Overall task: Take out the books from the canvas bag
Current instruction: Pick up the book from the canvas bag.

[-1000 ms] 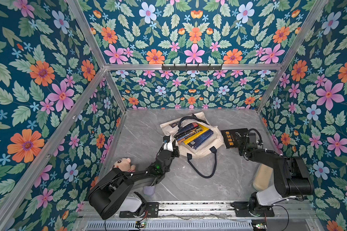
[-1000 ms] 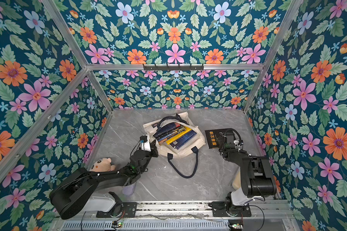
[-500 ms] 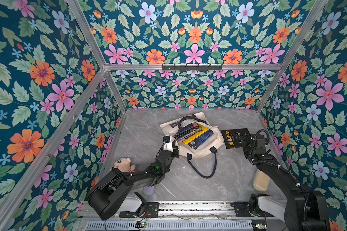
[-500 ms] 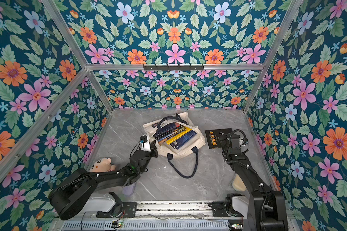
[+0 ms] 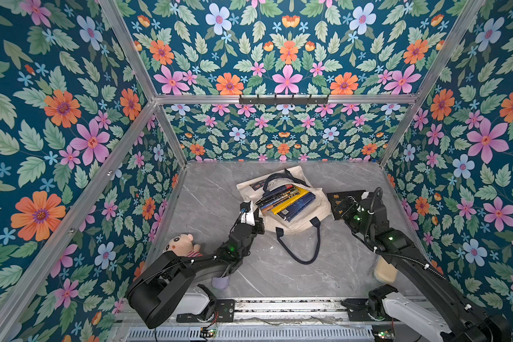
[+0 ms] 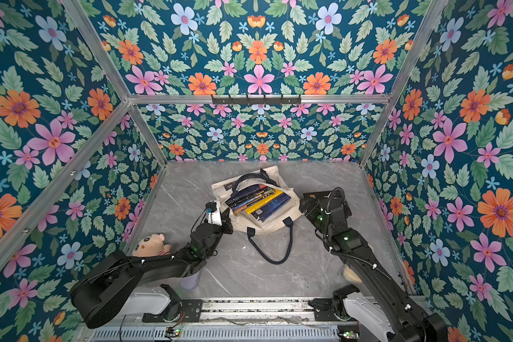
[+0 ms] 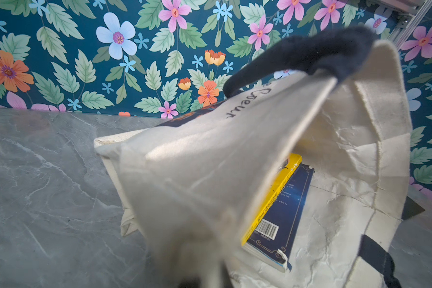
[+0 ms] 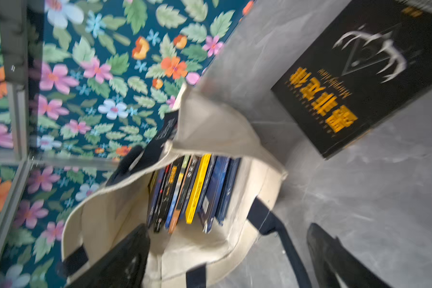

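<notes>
A large cream canvas bag point(image 5: 319, 207) with navy handles lies on its side in the middle of the grey marble tabletop point(image 5: 214, 189), its mouth facing the robot. One handle point(image 5: 305, 251) loops out across the table. The books point(image 5: 285, 200) are thin paperbacks, mostly dark navy with one bright yellow. They sit stacked inside the mouth, spines outward, and their far ends are hidden by the canvas. The left gripper point(image 5: 251, 207) is clamped on the bag's rim at its left side and holds that edge up. In the left wrist view the lifted canvas covers most of the books, and only the yellow and navy books point(image 7: 279, 207) show beneath it. A black book point(image 5: 336, 197) with yellow lettering lies flat on the table just right of the bag, partly covered in both top views by the right gripper point(image 5: 345, 207). That gripper's jaws stand wide apart and hold nothing. The right wrist view is blurred, but it shows the black cover point(image 8: 359, 82) clear of both fingers point(image 8: 115, 261). A plush doll point(image 5: 181, 244) sits near the left arm, half hidden. A lilac object point(image 5: 219, 282) and a cream one point(image 5: 384, 271) show from under the arms, too covered to identify.
</notes>
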Motion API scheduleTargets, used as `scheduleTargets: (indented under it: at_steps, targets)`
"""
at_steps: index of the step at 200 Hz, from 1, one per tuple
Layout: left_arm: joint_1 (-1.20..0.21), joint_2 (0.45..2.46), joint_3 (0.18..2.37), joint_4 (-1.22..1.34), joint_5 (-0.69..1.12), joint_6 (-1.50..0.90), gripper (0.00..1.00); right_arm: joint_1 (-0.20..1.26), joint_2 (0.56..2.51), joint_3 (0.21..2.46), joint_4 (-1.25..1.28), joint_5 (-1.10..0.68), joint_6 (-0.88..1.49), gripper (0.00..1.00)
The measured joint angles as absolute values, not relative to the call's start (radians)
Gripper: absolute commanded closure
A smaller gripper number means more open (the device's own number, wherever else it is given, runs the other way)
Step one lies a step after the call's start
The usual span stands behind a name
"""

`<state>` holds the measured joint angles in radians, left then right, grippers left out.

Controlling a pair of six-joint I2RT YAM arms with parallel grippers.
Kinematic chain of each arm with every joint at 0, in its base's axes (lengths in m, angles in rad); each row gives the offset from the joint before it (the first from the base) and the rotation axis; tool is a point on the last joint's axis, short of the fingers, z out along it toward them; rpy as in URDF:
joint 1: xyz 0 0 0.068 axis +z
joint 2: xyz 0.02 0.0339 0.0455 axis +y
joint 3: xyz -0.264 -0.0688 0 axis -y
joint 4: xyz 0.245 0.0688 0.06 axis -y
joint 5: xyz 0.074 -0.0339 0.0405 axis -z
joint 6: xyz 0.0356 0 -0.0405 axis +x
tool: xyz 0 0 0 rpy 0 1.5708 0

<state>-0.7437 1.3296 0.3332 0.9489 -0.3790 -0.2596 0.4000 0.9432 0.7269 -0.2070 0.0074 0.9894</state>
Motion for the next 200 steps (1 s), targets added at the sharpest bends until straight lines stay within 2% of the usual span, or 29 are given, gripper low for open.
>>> scheduleTargets:
  at_steps: [23,66,123,181,200]
  targets:
    - [-0.744,1.317,0.322,0.949,-0.378,-0.259,1.00,0.510,0.993,0.763,-0.196,0.005,0.984,0.12]
    - [-0.744,1.305,0.311,0.955,-0.367,-0.256,1.00,0.683,1.169,0.852,-0.136,-0.007,0.941,0.34]
    - [-0.742,1.309,0.309,0.973,-0.339,-0.255,1.00,0.770,1.421,0.959,-0.031,-0.006,0.940,0.40]
    - [-0.742,1.308,0.296,0.994,-0.290,-0.252,1.00,0.778,1.668,1.126,0.041,0.031,0.937,0.47]
    - [-0.742,1.304,0.289,1.002,-0.285,-0.249,1.00,0.777,1.741,1.169,0.055,0.040,0.937,0.52]
